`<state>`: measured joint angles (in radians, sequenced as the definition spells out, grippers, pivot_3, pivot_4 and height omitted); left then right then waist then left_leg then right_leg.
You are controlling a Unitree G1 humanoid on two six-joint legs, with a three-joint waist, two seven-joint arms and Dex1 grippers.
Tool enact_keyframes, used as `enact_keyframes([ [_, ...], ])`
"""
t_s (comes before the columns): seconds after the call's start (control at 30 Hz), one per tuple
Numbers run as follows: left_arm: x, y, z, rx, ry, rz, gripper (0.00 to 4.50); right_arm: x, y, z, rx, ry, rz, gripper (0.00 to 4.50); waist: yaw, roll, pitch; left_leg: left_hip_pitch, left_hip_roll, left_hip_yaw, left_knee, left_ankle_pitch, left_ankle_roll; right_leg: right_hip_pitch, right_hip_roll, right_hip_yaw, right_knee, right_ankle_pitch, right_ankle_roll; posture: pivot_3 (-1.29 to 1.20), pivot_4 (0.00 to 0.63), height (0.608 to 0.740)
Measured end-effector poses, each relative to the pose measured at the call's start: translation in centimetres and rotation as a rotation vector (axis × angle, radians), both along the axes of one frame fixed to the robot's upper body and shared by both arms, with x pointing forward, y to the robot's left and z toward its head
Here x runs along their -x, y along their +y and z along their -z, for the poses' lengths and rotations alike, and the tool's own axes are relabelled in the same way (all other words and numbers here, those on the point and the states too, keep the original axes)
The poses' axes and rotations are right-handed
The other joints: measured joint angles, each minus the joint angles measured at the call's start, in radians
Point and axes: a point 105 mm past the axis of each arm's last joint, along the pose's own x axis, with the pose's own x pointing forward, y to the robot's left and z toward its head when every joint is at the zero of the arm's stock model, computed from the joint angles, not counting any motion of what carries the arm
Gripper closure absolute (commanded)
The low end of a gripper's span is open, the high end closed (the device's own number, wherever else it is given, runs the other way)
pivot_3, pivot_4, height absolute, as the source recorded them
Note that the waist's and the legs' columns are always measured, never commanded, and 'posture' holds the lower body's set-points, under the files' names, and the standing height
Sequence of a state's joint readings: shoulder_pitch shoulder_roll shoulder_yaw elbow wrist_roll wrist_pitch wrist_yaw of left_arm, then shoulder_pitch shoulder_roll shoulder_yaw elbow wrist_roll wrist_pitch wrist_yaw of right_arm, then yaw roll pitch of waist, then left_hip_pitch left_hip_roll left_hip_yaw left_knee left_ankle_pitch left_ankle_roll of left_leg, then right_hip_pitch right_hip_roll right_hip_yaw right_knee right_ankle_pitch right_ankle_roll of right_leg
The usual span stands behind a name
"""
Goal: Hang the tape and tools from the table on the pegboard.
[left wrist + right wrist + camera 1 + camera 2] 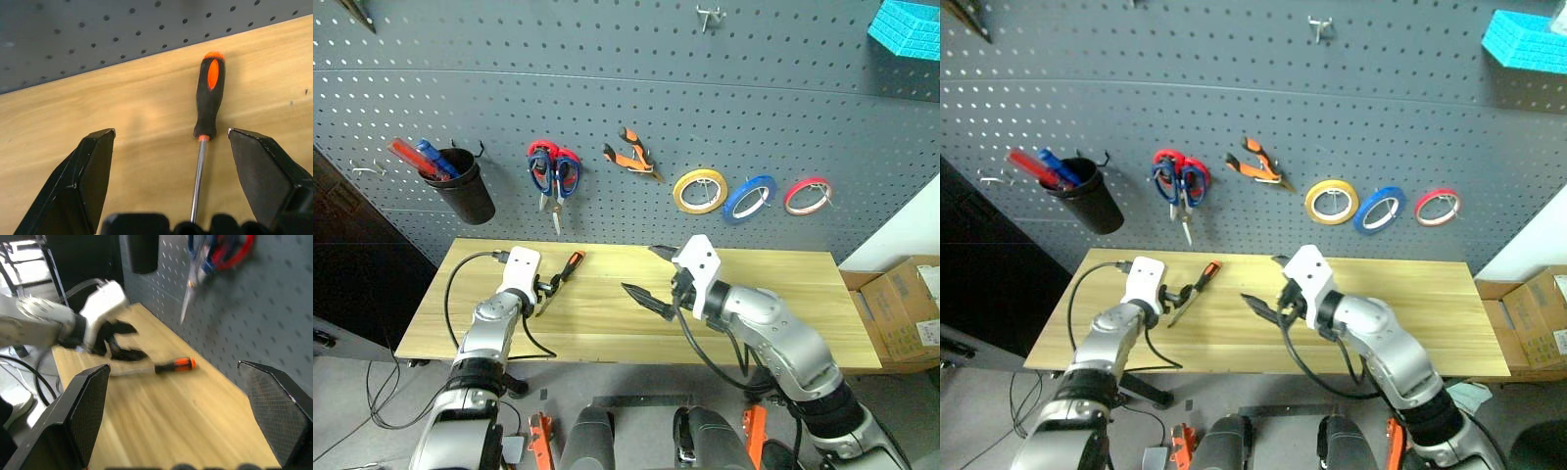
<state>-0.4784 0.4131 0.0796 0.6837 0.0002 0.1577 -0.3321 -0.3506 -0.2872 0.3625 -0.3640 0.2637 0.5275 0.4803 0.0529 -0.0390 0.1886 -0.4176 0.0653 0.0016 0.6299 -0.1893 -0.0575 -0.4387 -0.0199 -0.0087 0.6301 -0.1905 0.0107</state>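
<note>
From the head camera, the long tabletop of light yellowish wood (734,294) stands under the dark grey perforated pegboard (607,88). The slim screwdriver with an orange-and-black handle (564,274) lies on the table's left part. The left gripper (544,291) is over its steel shaft, fingers spread and holding nothing. The right gripper (651,276) hovers above the middle of the table, also wide open and empty. On the pegboard hang the scissors with red and blue handles (553,174), the small orange-and-black pliers (631,154), the yellow tape ring (699,190), the thin blue tape ring (750,198) and the red tape ring (806,195).

In the left wrist view the shaft runs between the two open black fingers (85,176).

In the right wrist view the screwdriver lies flat near the board.
</note>
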Motion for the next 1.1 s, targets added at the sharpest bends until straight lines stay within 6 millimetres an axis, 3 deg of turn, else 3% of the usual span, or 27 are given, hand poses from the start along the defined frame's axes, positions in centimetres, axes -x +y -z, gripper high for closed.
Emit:
enact_keyframes([
  [0.17,-3.0,-2.7,-0.8,0.014,0.050,0.098,0.55,-1.5,1.4,-0.7,0.043,0.005,-0.003,0.00,-0.001,0.000,0.033,-0.004,0.000,0.000,0.000,0.000,0.000,-0.003,0.000,0.000,0.000,-0.001,-0.001,0.05,0.305,0.740],
  [0.37,-3.0,-3.2,0.6,0.024,0.139,0.121,0.55,-1.7,0.4,1.0,0.147,0.053,-0.014,0.00,-0.030,-0.001,0.069,-0.009,-0.001,-0.002,0.000,-0.007,0.012,-0.007,0.000,-0.001,0.007,-0.006,0.003,0.04,0.337,0.740],
  [0.47,-3.2,-2.7,0.2,0.028,0.151,0.117,1.14,-1.4,0.4,1.7,0.187,0.056,-0.038,0.00,-0.033,0.000,0.077,-0.008,-0.001,-0.004,0.000,-0.008,0.013,-0.011,0.001,-0.002,0.016,-0.015,0.006,0.04,0.339,0.740],
  [0.7,-3.0,-1.7,0.0,0.008,0.163,0.110,3.52,-1.3,-0.3,2.4,0.218,0.068,-0.028,0.00,-0.045,0.001,0.090,-0.006,-0.001,-0.003,0.000,-0.008,0.012,-0.010,0.000,-0.001,0.019,-0.016,0.006,0.04,0.333,0.740],
  [1.0,-2.9,-2.0,-0.1,-0.040,0.150,0.168,3.62,-1.4,-1.0,2.2,0.188,0.081,-0.011,0.00,-0.047,0.001,0.090,-0.007,-0.001,-0.003,-0.001,-0.008,0.012,-0.010,0.000,-0.002,0.017,-0.016,0.006,0.06,0.257,0.740],
  [1.1,-1.7,-1.6,-0.4,-0.108,0.059,0.207,3.62,0.8,-2.3,1.8,0.063,0.160,-0.027,0.00,-0.046,0.001,0.089,-0.009,-0.001,-0.003,-0.002,-0.010,0.009,-0.010,0.000,-0.001,0.015,-0.016,0.006,0.08,0.228,0.740],
])
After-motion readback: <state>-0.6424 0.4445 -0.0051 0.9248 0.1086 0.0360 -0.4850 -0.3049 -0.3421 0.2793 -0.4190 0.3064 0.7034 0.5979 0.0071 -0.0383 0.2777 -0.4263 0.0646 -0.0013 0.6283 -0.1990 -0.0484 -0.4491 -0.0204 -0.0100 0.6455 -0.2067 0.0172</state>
